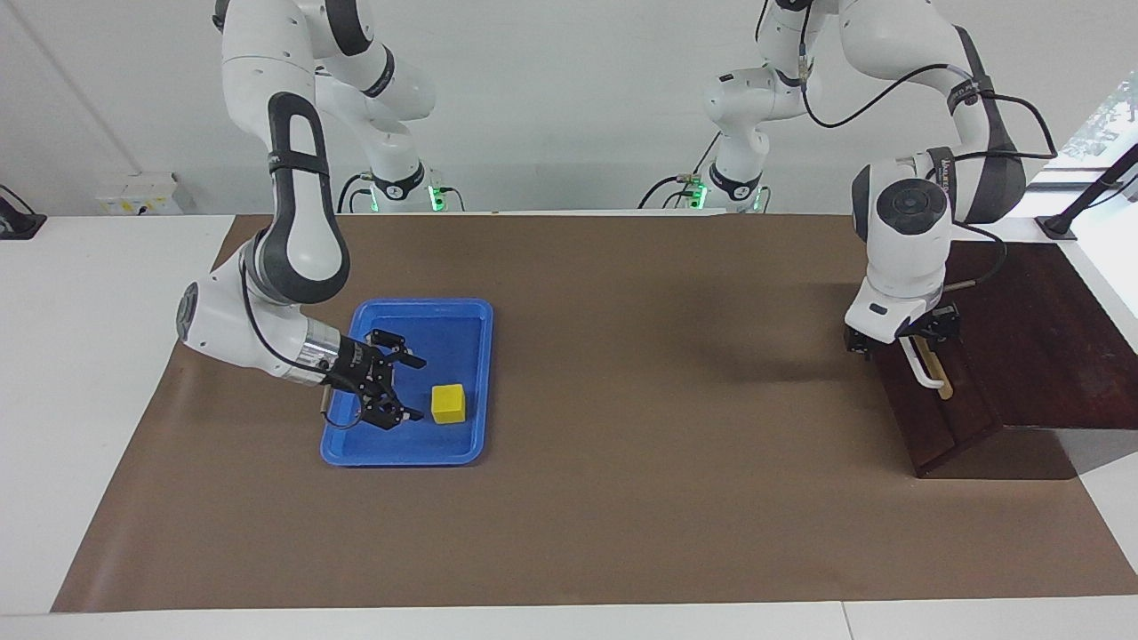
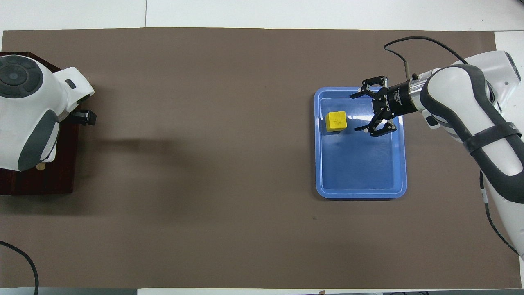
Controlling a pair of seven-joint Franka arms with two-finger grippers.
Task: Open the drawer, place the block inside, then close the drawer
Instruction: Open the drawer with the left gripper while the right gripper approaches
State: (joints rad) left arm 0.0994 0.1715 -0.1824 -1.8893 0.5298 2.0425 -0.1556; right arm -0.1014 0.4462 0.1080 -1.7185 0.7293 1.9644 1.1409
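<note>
The yellow block (image 1: 449, 403) lies in a blue tray (image 1: 402, 457), in the part of the tray farther from the robots. My right gripper (image 1: 413, 388) is open and low over the tray, its fingertips beside the block and not touching it. It shows the same in the overhead view (image 2: 355, 113), next to the block (image 2: 336, 121). The dark wooden drawer (image 1: 956, 418) at the left arm's end shows no pale interior. My left gripper (image 1: 902, 340) is at the robot-side end of its white bar handle (image 1: 926, 369). The arm hides most of the drawer (image 2: 45, 182) from above.
The blue tray (image 2: 360, 193) lies toward the right arm's end of the table. A brown mat (image 1: 658, 400) covers the table between the tray and the dark wooden box (image 1: 1040, 329). A black stand (image 1: 1080, 209) is near the box.
</note>
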